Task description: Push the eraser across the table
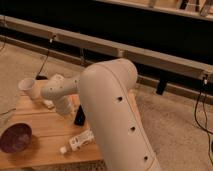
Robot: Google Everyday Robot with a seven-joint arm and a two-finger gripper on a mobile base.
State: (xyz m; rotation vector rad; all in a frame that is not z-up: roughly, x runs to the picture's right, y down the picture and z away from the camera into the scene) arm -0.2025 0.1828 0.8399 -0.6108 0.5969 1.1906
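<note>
The eraser [79, 116] is a small black block on the table [45, 131], just left of the big white arm link that fills the foreground. The arm bends at a white elbow over the table's back edge. From there it reaches down to the gripper [69, 110], which is low over the wood right beside the eraser's left side and shut. Whether it touches the eraser is unclear, since the arm hides part of that spot.
A white bottle-like thing [77, 141] lies near the table's front edge. A dark purple bowl [15, 138] sits at the front left and a white cup [27, 85] at the back left. A pale block [48, 104] lies behind the forearm. Carpet surrounds the table.
</note>
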